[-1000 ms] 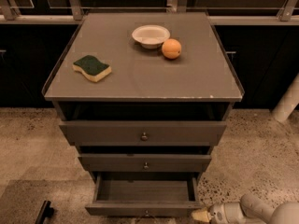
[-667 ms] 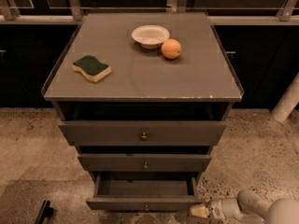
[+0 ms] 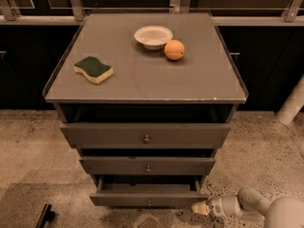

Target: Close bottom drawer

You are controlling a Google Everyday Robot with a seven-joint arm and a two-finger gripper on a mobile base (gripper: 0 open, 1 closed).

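- A grey cabinet stood on speckled floor.
- The bottom drawer hung partly open, its front corner just ahead of the gripper, whose opening we couldn't tell.
- We judged the push underway; next, press the front straight in.

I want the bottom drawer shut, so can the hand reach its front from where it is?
Probably yes: the hand sits low beside the right end of the bottom drawer, which is pulled out, and nothing lies between them.
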